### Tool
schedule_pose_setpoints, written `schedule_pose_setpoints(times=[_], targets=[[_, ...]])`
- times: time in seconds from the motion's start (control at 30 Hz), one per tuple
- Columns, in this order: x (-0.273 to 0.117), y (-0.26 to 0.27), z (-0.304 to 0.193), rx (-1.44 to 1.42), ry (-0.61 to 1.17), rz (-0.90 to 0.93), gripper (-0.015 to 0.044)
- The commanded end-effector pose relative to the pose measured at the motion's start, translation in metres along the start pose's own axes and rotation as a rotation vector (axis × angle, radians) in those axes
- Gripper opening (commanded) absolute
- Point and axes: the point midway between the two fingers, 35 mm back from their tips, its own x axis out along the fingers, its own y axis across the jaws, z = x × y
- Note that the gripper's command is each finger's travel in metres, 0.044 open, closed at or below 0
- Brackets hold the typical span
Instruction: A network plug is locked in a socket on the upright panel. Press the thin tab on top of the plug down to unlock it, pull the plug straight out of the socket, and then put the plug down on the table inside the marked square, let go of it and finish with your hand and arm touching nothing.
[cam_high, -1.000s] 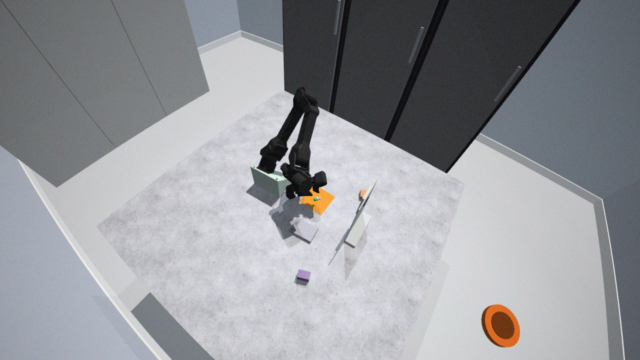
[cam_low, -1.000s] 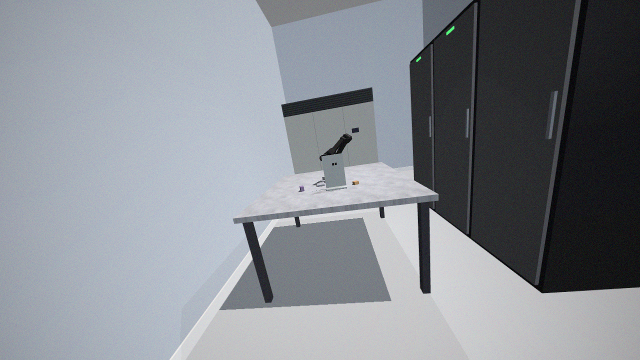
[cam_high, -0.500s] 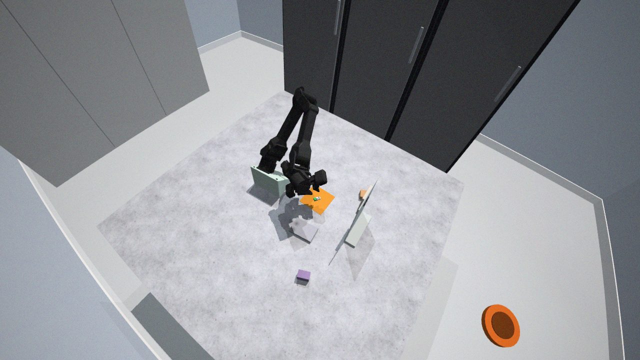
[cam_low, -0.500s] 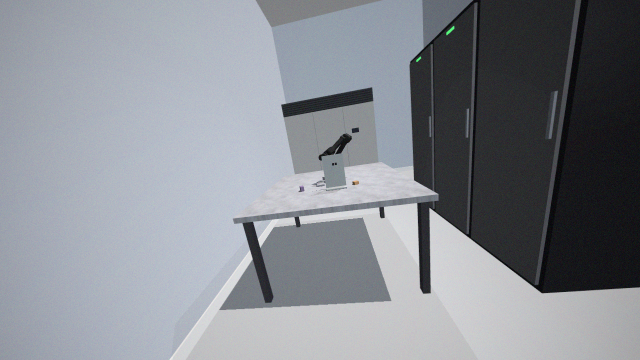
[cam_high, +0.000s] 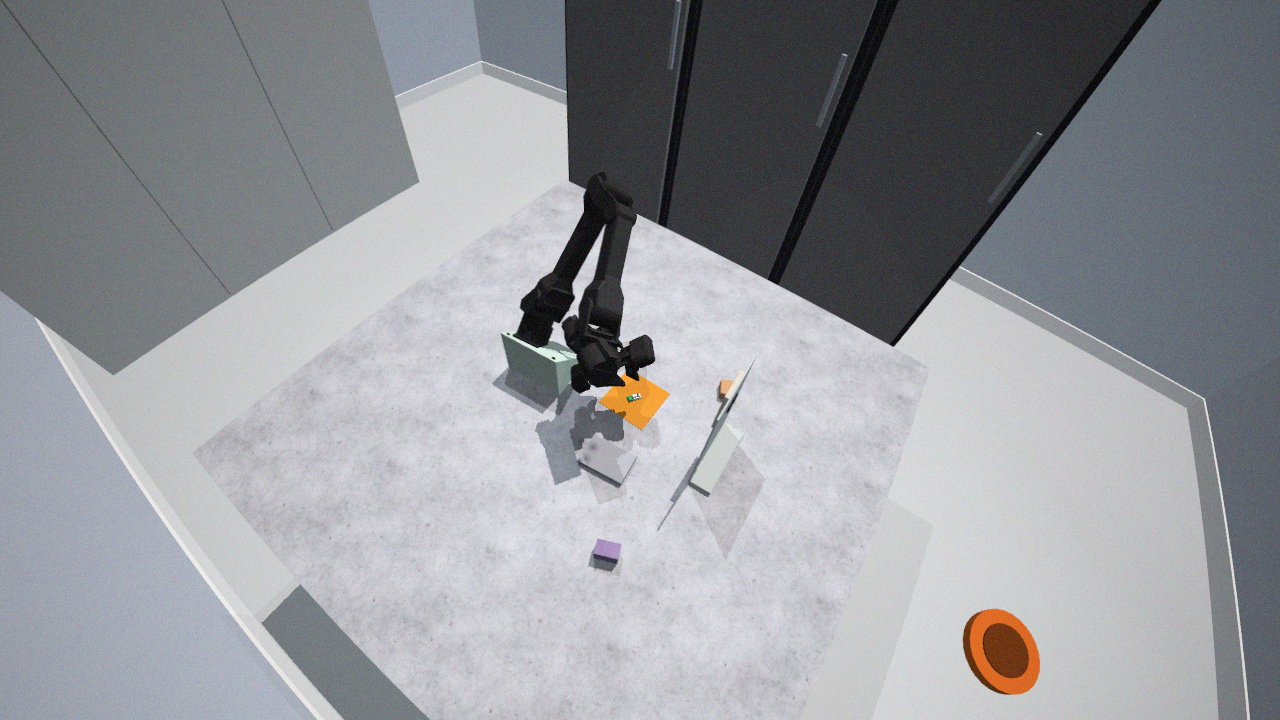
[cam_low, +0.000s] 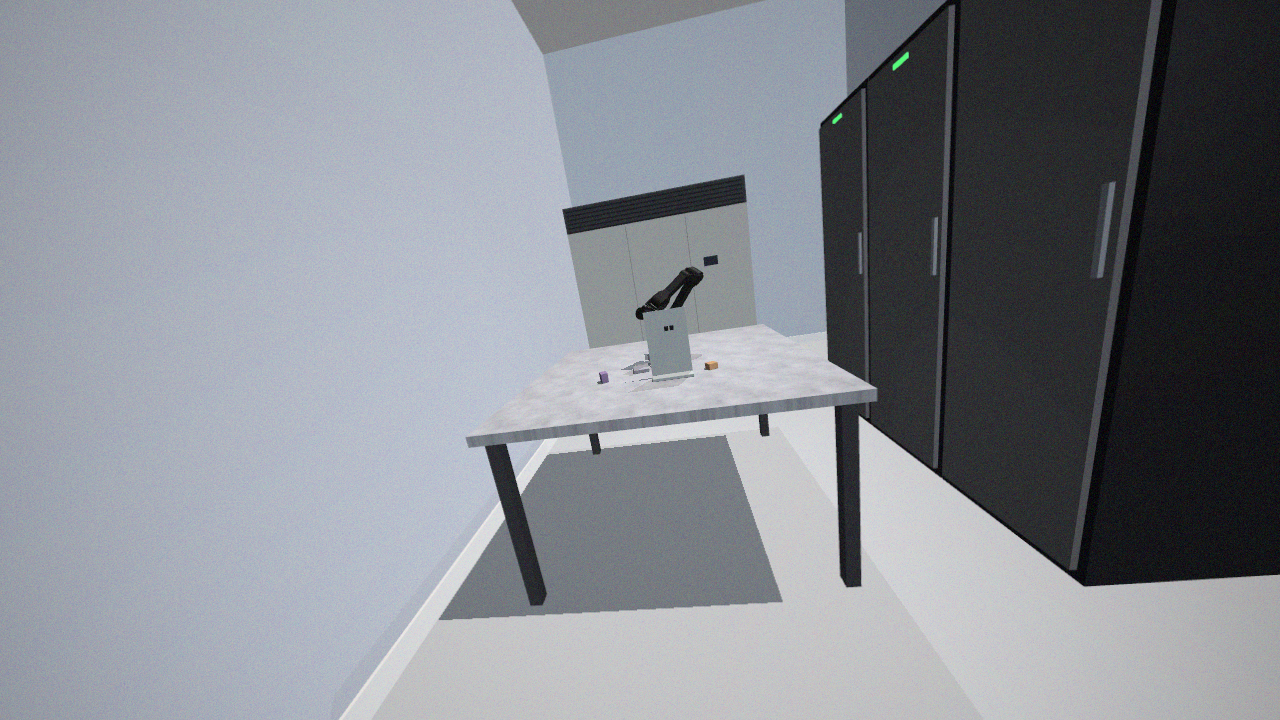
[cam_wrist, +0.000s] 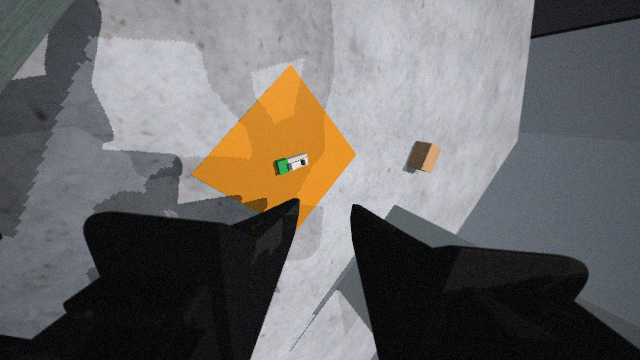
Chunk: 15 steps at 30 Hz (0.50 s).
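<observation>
The network plug (cam_high: 633, 396) (cam_wrist: 291, 164), white with a green end, lies on the orange marked square (cam_high: 651, 395) (cam_wrist: 310, 120), well inside its edges. My gripper (cam_wrist: 325, 208) is open with nothing between the fingertips. It hangs above the table, apart from the plug, which shows beyond the fingertips in the wrist view. The upright panel (cam_high: 726, 407) (cam_low: 666, 353) stands to the right of the square in the top view, seen almost edge-on. Two small dark openings show on it in the exterior view. The plug is hidden in the exterior view.
An orange-brown block (cam_high: 725, 388) (cam_low: 711, 365) (cam_wrist: 424, 157) lies beside the panel. A purple block (cam_high: 606, 549) (cam_low: 603, 377) lies toward the front. A flat grey slab (cam_high: 608, 461) lies between it and the square. A pale green box (cam_high: 537, 365) stands by the arm's base.
</observation>
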Motion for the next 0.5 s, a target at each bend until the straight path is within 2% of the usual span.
schedule_pose_setpoints(times=[0.0, 0.47], targets=[[-0.004, -0.003, -0.001, -0.007, 0.006, -0.001, 0.0156], [-0.015, -0.01, 0.001, -0.007, 0.002, -0.004, 0.0156]])
